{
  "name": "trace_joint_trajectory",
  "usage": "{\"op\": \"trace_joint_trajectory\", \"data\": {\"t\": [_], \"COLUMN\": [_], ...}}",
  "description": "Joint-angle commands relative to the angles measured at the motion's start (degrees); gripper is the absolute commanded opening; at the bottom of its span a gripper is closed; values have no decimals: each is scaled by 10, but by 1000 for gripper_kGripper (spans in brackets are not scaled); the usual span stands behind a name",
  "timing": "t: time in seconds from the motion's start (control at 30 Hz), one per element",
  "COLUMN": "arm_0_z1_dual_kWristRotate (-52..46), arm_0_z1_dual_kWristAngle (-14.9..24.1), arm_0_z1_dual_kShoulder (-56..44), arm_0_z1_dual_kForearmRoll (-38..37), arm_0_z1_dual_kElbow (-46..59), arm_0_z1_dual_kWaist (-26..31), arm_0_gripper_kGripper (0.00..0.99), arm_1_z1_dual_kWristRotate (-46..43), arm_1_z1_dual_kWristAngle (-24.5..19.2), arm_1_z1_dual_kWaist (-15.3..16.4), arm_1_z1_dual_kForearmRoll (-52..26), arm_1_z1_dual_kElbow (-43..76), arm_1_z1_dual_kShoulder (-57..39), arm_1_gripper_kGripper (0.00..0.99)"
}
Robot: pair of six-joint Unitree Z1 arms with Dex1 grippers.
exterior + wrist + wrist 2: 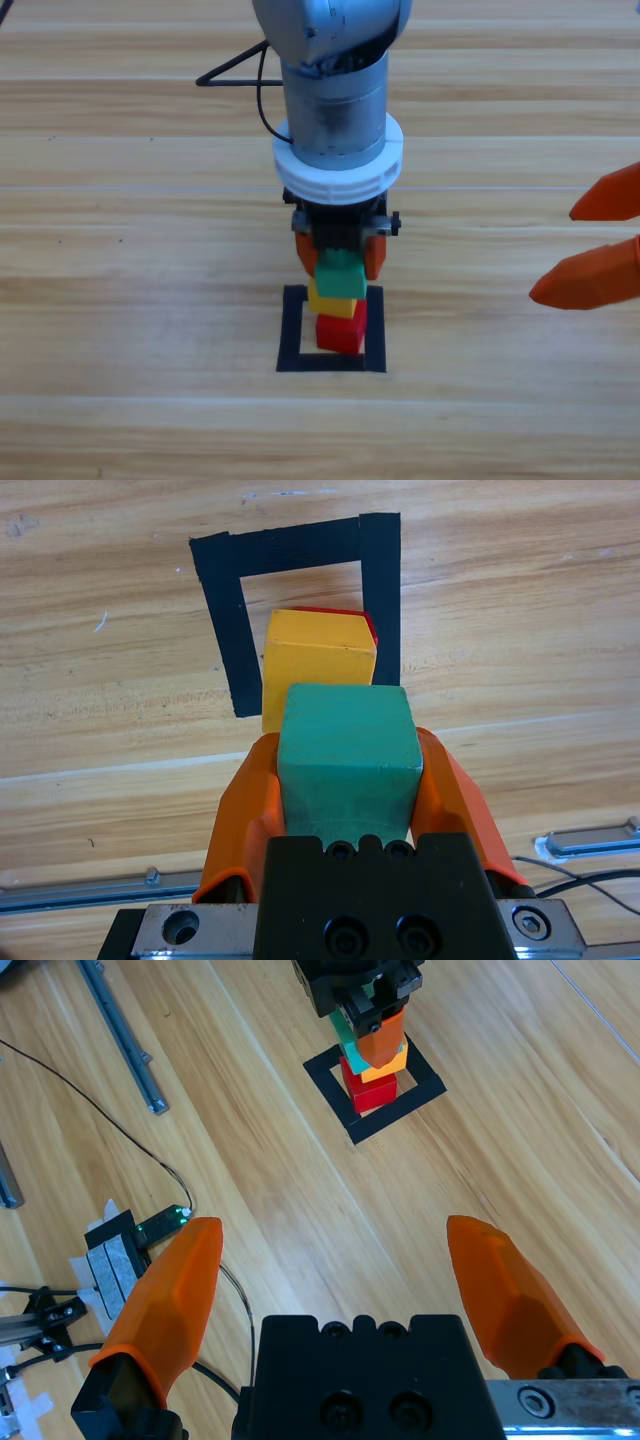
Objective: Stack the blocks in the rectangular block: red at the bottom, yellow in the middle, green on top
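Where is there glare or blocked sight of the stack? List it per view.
High view: sheen on the left arm; the left tool overlaps the green cube. Left wrist view: green cube hides most of the red cube. Right wrist view: no glare on the right tool.

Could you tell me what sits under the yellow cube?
The red cube lies under the yellow cube, inside the tape rectangle. The left wrist view shows only a red sliver. The left claw holds the green cube above.

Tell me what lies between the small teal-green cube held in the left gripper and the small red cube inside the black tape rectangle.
The small yellow cube sits between the teal-green cube and the red cube, as the high view shows.
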Motion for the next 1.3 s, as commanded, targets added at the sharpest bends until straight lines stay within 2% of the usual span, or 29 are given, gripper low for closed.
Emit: {"op": "trace_joint_trajectory", "data": {"t": [0.03,1.3], "arm_0_z1_dual_kWristRotate": [-5,20], "arm_0_z1_dual_kWristAngle": [1,22], "arm_0_z1_dual_kShoulder": [28,38], "arm_0_z1_dual_kForearmRoll": [5,5], "arm_0_z1_dual_kElbow": [-5,5], "arm_0_z1_dual_kWaist": [-11,-9], "arm_0_gripper_kGripper": [57,60], "arm_1_z1_dual_kWristRotate": [-4,-7], "arm_1_z1_dual_kWristAngle": [6,16], "arm_1_z1_dual_kWaist": [-12,-12], "arm_1_z1_dual_kForearmRoll": [-10,-10], "arm_1_z1_dual_kElbow": [16,18], "arm_1_z1_dual_kShoulder": [15,15], "arm_1_gripper_kGripper": [986,986]}}
